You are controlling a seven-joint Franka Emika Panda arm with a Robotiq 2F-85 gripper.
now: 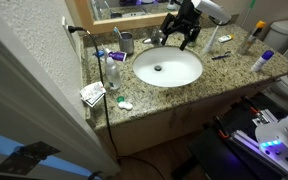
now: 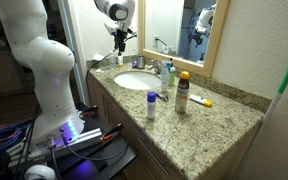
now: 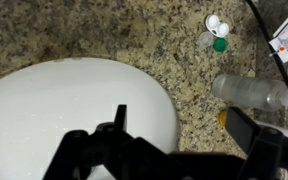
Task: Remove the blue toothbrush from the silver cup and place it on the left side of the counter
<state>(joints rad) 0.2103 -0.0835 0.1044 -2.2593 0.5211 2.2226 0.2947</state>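
The counter [image 1: 234, 75] holds the sink [image 1: 167, 67]. The gripper [image 1: 186, 36] hangs above the sink's back rim. In the wrist view its fingers are spread wide, holding and touching nothing. Beside the sink stands the cup [image 1: 126, 43], with the blue toothbrush [image 1: 119, 34] upright inside. The packet [image 3: 287, 40] near the sink has print too small to read.

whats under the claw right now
In the wrist view the open claw has the white sink basin and the speckled counter below it. Its dark frame covers whatever lies directly beneath.
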